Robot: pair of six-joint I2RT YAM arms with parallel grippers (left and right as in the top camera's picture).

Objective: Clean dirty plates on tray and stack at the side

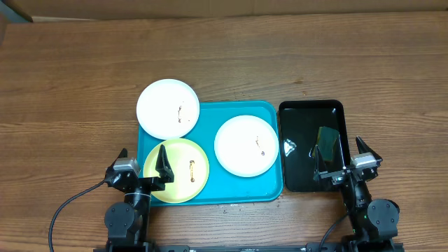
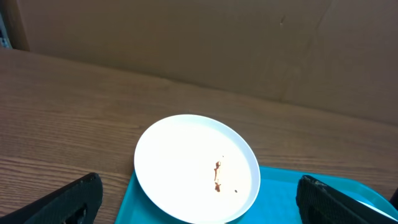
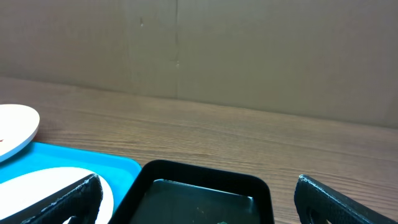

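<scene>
The turquoise tray [image 1: 210,115] lies at the table's front middle. One white plate [image 1: 168,108] with a brown smear overhangs its back left corner. A second white plate [image 1: 246,145] with small brown specks rests on its right half. The pale yellow-green plate [image 1: 176,170], smeared brown, sits at its front left. My left gripper [image 1: 143,158] stands open at that plate's left edge, holding nothing. The left wrist view looks at the back white plate [image 2: 196,167] on the tray [image 2: 323,193]. My right gripper [image 1: 341,154] is open over the black tray's front right, empty.
A glossy black tray [image 1: 311,108] sits right of the turquoise one, with a dark green object [image 1: 327,140] inside; its rim [image 3: 205,169] shows at the bottom of the right wrist view. A cardboard wall [image 3: 249,50] backs the table. A black cable [image 1: 70,206] trails at front left.
</scene>
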